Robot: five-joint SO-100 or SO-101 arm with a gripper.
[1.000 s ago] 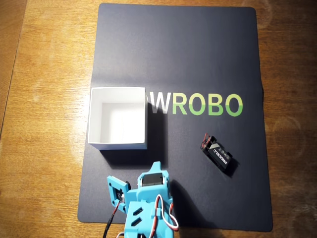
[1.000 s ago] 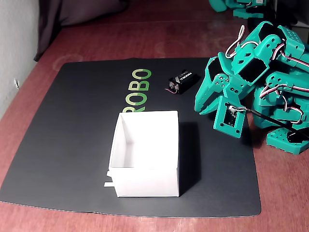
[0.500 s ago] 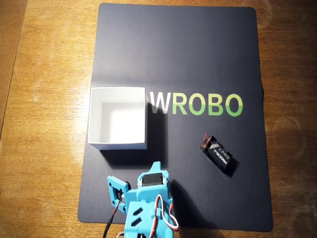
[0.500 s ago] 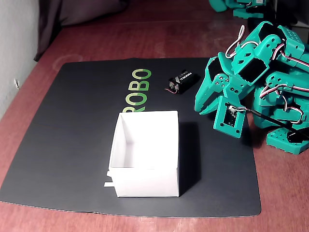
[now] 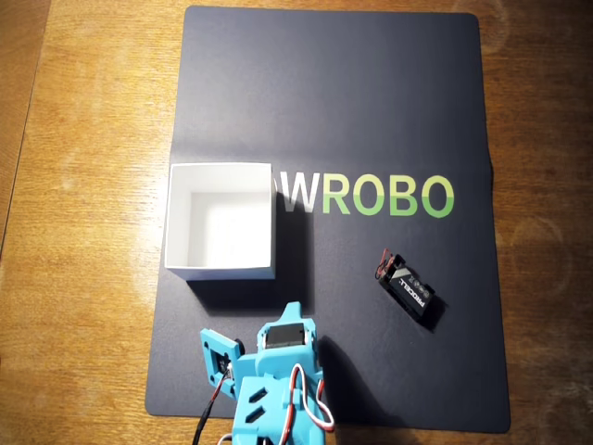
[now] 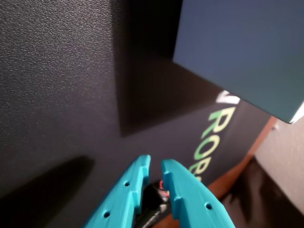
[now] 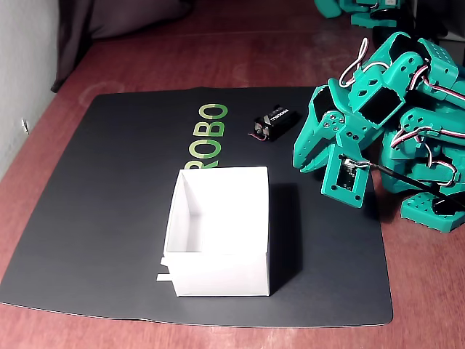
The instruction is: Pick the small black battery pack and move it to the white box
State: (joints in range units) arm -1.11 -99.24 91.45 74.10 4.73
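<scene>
In the overhead view, the black rectangular battery pack [image 5: 410, 290] lies on the dark mat [image 5: 371, 111], well apart from the square white box [image 5: 220, 222]. In the wrist view, the teal plastic fingers [image 6: 147, 166] are nearly closed, empty. In the fixed view, the mat covers a wooden tabletop [image 7: 116, 65].

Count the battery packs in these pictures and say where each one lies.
1. The single black battery pack lies flat on the dark mat, below the green ROBO lettering in the overhead view, apart from the white box and the hand. The box looks empty.
</scene>
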